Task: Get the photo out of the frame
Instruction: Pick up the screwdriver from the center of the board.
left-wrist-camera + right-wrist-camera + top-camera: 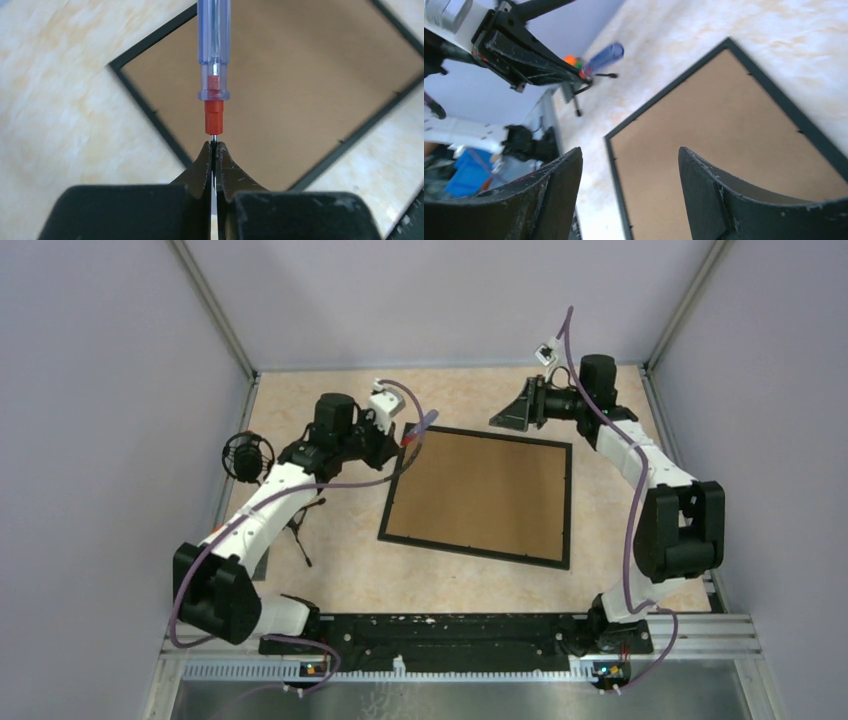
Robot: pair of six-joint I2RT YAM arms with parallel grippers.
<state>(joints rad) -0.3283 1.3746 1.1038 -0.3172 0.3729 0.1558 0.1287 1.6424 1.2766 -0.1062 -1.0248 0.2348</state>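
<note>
**If the pinch slips, the screwdriver (214, 50) swings**

The left gripper (214, 145) clamps only the screwdriver's thin shaft, handle ahead, over the frame (150, 114) lying back-up below. The right gripper (630, 152) hangs wide above it; the photo is hidden underneath.

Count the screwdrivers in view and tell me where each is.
1. A screwdriver with clear blue handle and red collar, pinched by its metal shaft in the shut left gripper, over the far left corner of the black picture frame. No other shows.
</note>
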